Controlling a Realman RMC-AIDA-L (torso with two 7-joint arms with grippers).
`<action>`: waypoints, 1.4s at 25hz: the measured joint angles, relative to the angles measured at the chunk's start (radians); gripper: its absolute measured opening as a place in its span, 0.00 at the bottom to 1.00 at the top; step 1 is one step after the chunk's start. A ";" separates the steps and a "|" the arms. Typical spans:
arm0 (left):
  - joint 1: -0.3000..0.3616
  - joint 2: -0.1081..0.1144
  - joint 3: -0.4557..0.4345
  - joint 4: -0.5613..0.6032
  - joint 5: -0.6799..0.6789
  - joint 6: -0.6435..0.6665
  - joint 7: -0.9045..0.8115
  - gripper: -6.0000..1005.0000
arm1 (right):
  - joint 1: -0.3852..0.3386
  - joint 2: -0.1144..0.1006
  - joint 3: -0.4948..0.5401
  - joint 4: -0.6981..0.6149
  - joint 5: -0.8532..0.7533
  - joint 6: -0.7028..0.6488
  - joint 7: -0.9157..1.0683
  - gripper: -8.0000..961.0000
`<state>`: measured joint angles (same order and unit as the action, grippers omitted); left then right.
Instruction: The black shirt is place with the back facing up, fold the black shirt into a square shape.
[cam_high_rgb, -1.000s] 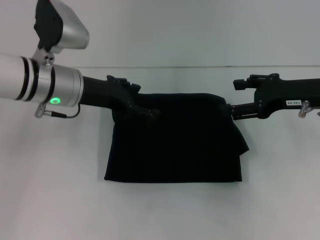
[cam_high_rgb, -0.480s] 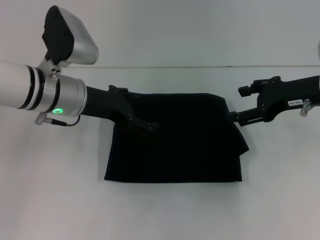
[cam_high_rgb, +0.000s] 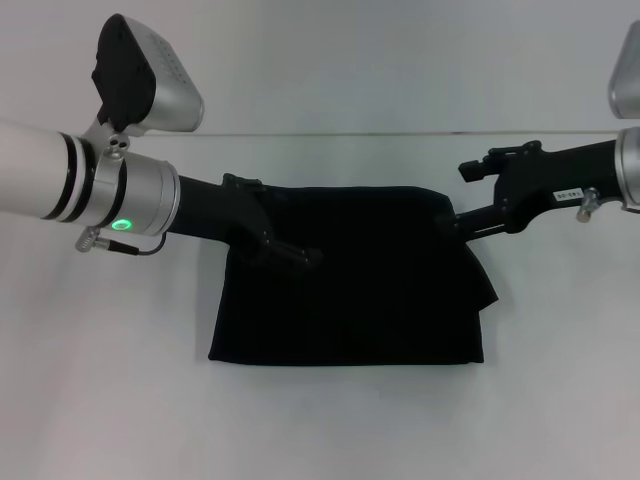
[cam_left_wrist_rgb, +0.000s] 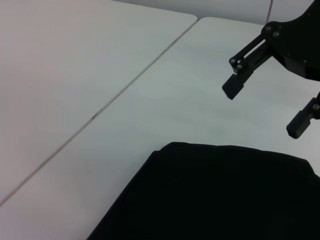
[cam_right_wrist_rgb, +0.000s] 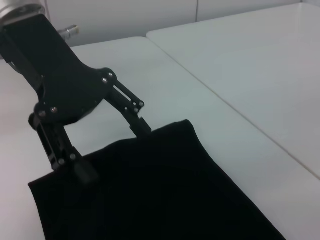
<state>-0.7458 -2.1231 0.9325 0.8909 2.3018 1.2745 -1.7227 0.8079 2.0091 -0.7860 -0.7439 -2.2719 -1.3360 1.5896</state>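
Note:
The black shirt (cam_high_rgb: 350, 285) lies folded into a flat rectangle in the middle of the white table, plain side up. My left gripper (cam_high_rgb: 303, 254) hovers over its far left part. In the right wrist view that left gripper (cam_right_wrist_rgb: 114, 150) is open, its fingers (cam_right_wrist_rgb: 141, 124) spread at the shirt's (cam_right_wrist_rgb: 165, 195) far edge, holding nothing. My right gripper (cam_high_rgb: 455, 222) is at the shirt's far right corner. The left wrist view shows this right gripper (cam_left_wrist_rgb: 262, 107) open and empty, just beyond the shirt's (cam_left_wrist_rgb: 220, 195) corner.
The white table (cam_high_rgb: 110, 400) extends around the shirt on all sides. A seam between two table tops (cam_left_wrist_rgb: 125, 90) runs behind the shirt. A sleeve bulge (cam_high_rgb: 487, 290) sticks out at the shirt's right edge.
The right arm swung slightly out to the right, then back toward the shirt's corner, and its silver wrist came into view. The left arm crept a little to the right. The shirt stayed put.

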 joint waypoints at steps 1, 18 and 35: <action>0.000 0.000 0.000 0.000 0.000 0.000 0.000 0.95 | 0.002 0.003 -0.001 0.000 0.000 0.001 -0.001 0.95; 0.007 0.000 -0.004 0.002 0.001 -0.001 0.000 0.95 | 0.003 0.036 -0.043 -0.005 0.008 0.025 -0.022 0.95; 0.016 0.000 -0.010 0.005 -0.006 0.006 -0.002 0.95 | 0.000 0.036 -0.038 0.001 0.008 0.034 -0.017 0.95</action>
